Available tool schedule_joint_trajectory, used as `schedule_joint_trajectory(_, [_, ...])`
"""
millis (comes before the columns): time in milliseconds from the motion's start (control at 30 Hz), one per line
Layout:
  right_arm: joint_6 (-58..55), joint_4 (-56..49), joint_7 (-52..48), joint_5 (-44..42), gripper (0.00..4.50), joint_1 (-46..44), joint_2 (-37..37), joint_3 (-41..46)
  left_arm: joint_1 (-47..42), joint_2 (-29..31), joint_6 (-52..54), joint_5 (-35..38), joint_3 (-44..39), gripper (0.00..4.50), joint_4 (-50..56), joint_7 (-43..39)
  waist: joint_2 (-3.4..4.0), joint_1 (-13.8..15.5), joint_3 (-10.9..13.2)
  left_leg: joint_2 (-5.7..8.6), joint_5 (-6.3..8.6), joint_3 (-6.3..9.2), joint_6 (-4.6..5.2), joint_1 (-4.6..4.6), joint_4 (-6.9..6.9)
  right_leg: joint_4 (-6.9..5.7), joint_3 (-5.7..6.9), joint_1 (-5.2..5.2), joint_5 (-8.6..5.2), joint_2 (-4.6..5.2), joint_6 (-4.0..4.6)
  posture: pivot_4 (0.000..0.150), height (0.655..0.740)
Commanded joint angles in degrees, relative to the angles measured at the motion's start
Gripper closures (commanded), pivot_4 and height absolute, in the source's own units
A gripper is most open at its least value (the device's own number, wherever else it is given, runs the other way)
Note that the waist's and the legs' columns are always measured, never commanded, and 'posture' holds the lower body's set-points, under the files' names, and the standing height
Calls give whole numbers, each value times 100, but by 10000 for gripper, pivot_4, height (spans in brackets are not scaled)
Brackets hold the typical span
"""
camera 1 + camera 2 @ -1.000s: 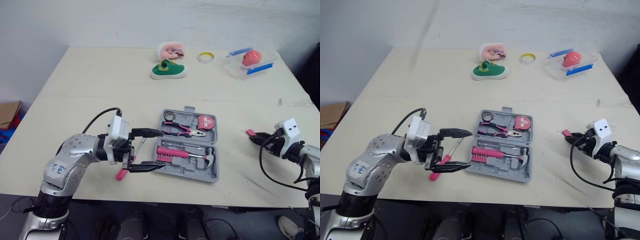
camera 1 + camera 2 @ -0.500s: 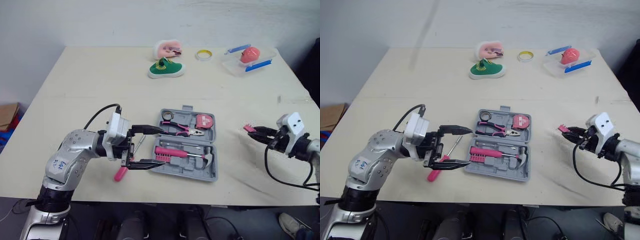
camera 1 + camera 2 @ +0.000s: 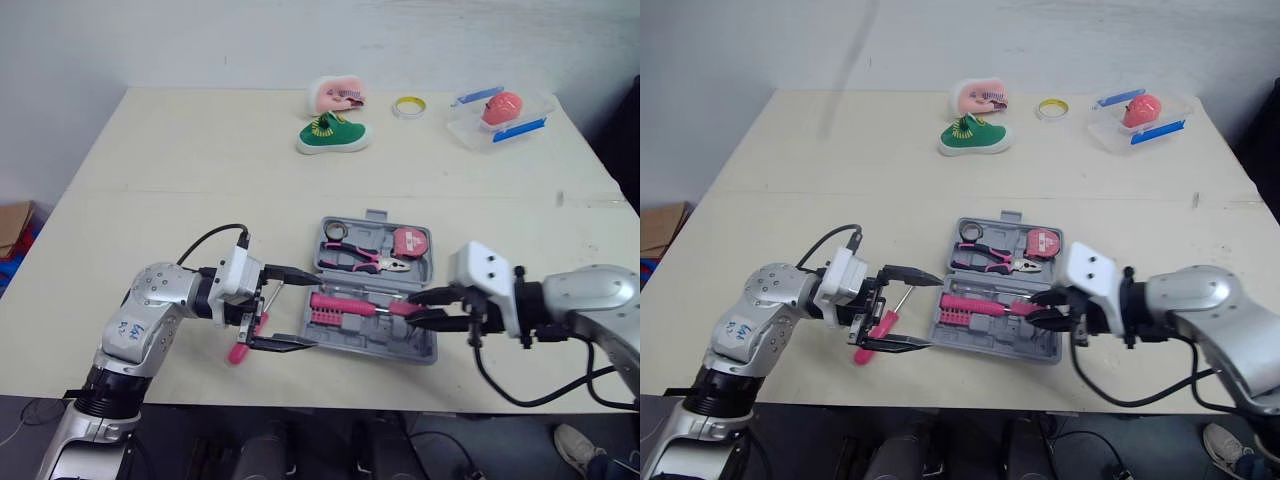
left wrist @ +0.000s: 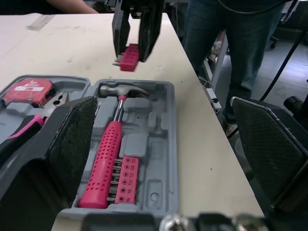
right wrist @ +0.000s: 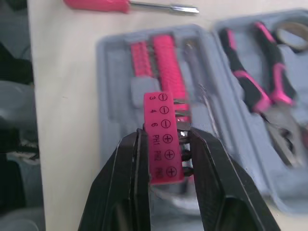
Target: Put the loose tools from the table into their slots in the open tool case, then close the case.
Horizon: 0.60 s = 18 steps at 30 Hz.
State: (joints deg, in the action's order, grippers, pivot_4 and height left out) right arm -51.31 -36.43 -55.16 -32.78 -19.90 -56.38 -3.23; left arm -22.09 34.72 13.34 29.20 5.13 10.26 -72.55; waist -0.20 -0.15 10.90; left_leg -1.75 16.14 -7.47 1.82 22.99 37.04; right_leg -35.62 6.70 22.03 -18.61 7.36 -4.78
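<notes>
The gray tool case [image 3: 433, 349] lies open near the front edge of the table [image 3: 180, 170]. Its slots hold a pink-handled hammer [image 3: 350, 303], pliers [image 3: 365, 260], a tape measure [image 3: 412, 243] and a pink bit strip [image 4: 124, 179] just beside the hammer's handle.

The right pincer [image 3: 412, 308] hovers over the right half of the case, near the hammer's head. Its two black fingers are clamped on a second pink bit holder [image 5: 163, 139], printed with 3, 4, 6, PH1 and PH2. The holder sticks out past the fingertips and is held above the case, not seated in a slot. In the left wrist view it hangs between the same fingers [image 4: 119, 29], beyond the hammer-head end of the case.

The left pincer [image 3: 310, 314] is at the case's left edge with its fingers spread wide and nothing gripped. Its tips reach over the case's left rim. The screwdriver [image 3: 243, 340] lies on the table just left of the case, pink handle toward the front edge and shaft pointing away. From the head views it sits in the gap between the spread fingers; whether either finger touches it cannot be told.
</notes>
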Motion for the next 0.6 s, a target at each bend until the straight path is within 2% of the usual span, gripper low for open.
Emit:
schedule_joint_trajectory(33, [-511,-286,328,26,36886,-259,46,-392,44,12,-81,-10,-78,0,74,57,-1,11,1,1,-1,0,0,21,4,-4,1,20,0,0,0,1500,7400])
schedule_joint_trajectory(300, [-914,-150,394,211,36886,-890,79,-1220,385,144,15,-15,-126,0,391,228,-13,-6,8,8,-11,-6,14,42,20,-23,1,40,2,2,-3,1500,7400])
schedule_joint_trajectory(600, [-765,217,437,801,36886,-1262,160,-1928,563,188,59,4,-199,0,543,460,-14,-5,8,7,-17,-6,9,38,19,-34,0,42,2,3,-3,1500,7400])
